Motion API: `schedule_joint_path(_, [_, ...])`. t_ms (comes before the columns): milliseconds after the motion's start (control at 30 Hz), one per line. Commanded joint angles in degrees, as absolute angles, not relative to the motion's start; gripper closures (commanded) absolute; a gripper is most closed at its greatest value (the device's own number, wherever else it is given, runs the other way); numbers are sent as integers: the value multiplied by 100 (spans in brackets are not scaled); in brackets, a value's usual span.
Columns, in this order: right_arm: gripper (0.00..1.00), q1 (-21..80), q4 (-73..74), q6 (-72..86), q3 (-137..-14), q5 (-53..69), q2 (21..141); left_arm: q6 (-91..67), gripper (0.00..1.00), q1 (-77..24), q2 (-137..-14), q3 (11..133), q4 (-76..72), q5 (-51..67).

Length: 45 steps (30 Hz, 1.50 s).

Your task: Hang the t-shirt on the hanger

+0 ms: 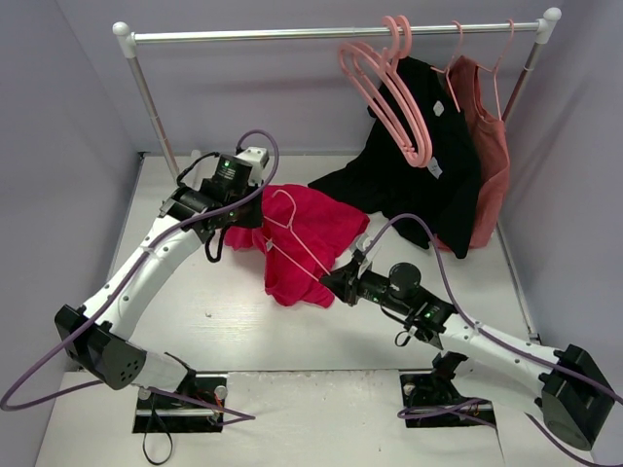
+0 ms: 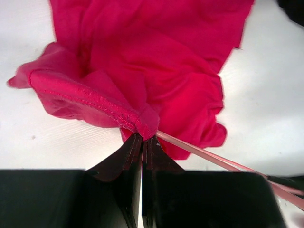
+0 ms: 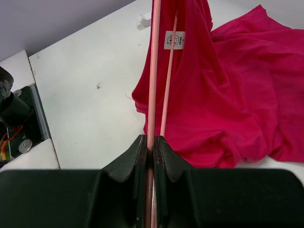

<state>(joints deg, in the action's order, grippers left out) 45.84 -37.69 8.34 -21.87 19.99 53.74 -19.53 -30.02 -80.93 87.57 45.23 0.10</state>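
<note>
top external: white table (image 1: 195, 321); on it, between the two arms, crumpled t-shirt (image 1: 321, 229); lying across the t-shirt, thin pink hanger (image 3: 153, 71). left gripper (image 2: 143, 137) pinched shut on the t-shirt's stitched hem, just beside a hanger rod. right gripper (image 3: 151, 138) clamped shut on the hanger's rod.
</note>
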Motion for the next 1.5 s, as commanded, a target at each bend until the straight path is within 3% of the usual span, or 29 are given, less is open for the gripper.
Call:
schedule_joint_path(0, [100,4641,-5158,747,-2171,2145,5528,-1846,100,-3120,-7954,9158,4246,439])
schedule_joint_path(300, [100,4553,-6204,738,-2136,2022,5731,-2048,100,-3164,-7647,9255,4140,948])
schedule_joint_path(867, [100,4447,-6890,764,-2584,2232,6170,-2452,100,-3533,-7453,9685,3533,1634])
schedule_joint_path(1333, [100,3964,-6934,685,-3006,2548,6249,-2294,100,-4052,-7567,10230,3849,1696])
schedule_joint_path(1367, [100,3912,-6952,712,-3006,2566,6249,-2181,87,-4052,-7541,10239,3893,1548])
schedule_joint_path(1433, [100,3867,-7031,747,-2936,2601,6258,-2022,73,-4043,-7515,10274,4104,1320])
schedule_joint_path(1467, [100,3850,-7049,773,-2901,2610,6240,-1882,60,-4052,-7462,10283,4183,1188])
